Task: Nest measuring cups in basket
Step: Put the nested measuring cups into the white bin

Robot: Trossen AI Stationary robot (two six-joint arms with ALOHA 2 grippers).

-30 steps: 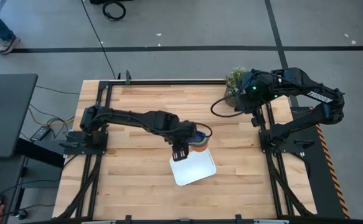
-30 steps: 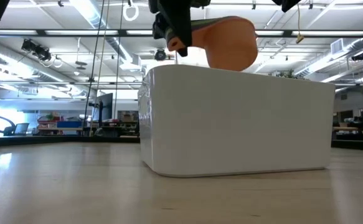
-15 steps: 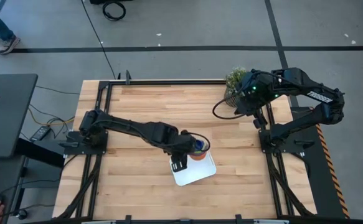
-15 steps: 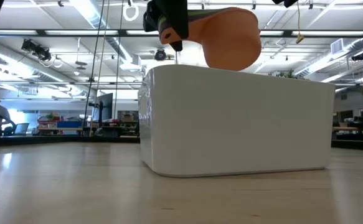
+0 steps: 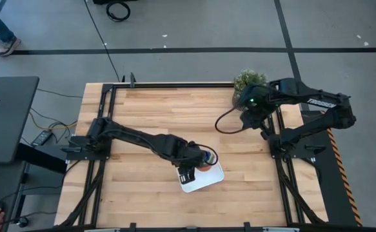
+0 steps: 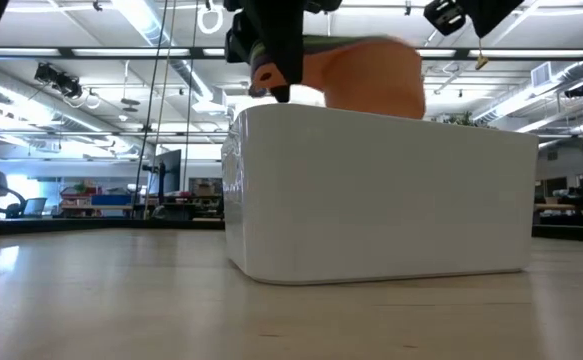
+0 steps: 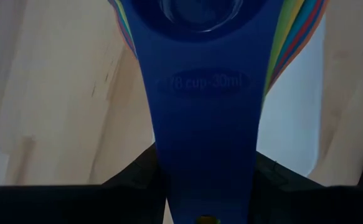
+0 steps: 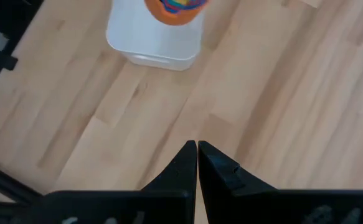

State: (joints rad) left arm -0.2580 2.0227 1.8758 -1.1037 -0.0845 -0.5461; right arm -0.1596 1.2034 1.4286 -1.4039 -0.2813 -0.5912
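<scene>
Small round plastic measuring cups (image 5: 204, 158), nested into one stack: orange cup outermost at the bottom, dark navy cup on top, edges of red, bright blue, yellow and green showing between them in the left wrist view. Navy handle flat, marked "1/8 cup 30ml". Stack clamped by its handles in the left hand (image 5: 186, 169), hanging just above the rim of the deep white rectangular plastic basket (image 5: 209, 180) with rounded corners. Basket flat on the wooden table (image 5: 142, 116), near the front middle, turned slightly askew.
</scene>
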